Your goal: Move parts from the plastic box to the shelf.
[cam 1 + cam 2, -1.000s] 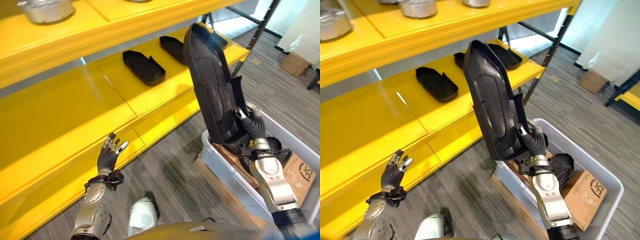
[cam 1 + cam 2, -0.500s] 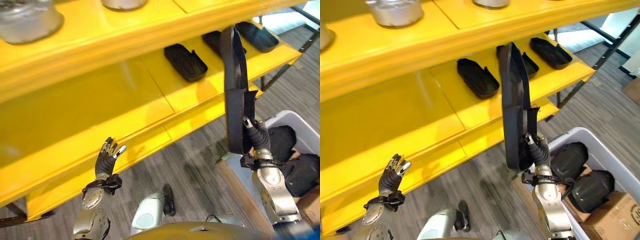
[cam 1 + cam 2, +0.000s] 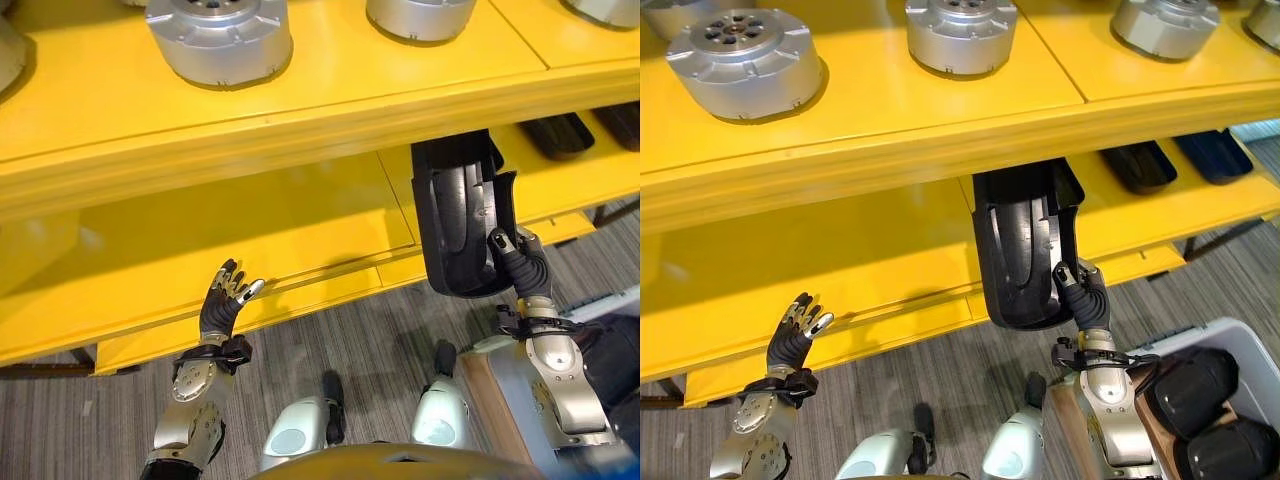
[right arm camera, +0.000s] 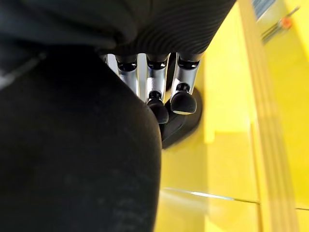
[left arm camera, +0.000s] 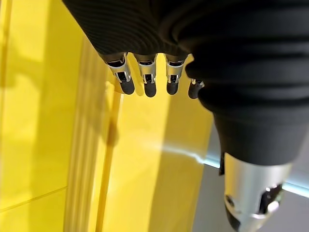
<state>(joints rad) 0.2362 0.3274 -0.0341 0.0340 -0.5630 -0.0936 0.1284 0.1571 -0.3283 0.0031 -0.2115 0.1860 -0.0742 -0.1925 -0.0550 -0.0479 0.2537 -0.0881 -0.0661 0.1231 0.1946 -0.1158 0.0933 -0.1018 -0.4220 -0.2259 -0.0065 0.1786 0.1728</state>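
Observation:
My right hand [image 3: 520, 265] is shut on a long black plastic part [image 3: 455, 225], gripping its near end. The part reaches roughly level into the yellow lower shelf's opening, and its far end is hidden behind the front edge of the upper shelf [image 3: 300, 130]. In the right wrist view the fingers [image 4: 157, 104] curl against the black part [image 4: 72, 145]. The plastic box [image 3: 1232, 330] sits on the floor at lower right with more black parts [image 3: 1190, 385] inside. My left hand [image 3: 222, 305] is raised and open, fingers spread, close to the lower shelf's front lip.
Silver round metal parts [image 3: 220, 40] stand along the upper shelf. Three black parts [image 3: 1137, 165] [image 3: 1215, 155] lie on the lower shelf at the right. The lower shelf's left and middle stretch is bare yellow. Grey carpet runs below.
The camera has swung away from the box to face the shelf. My right hand has carried the black part from above the box to the lower shelf's opening. The left hand stays raised and open.

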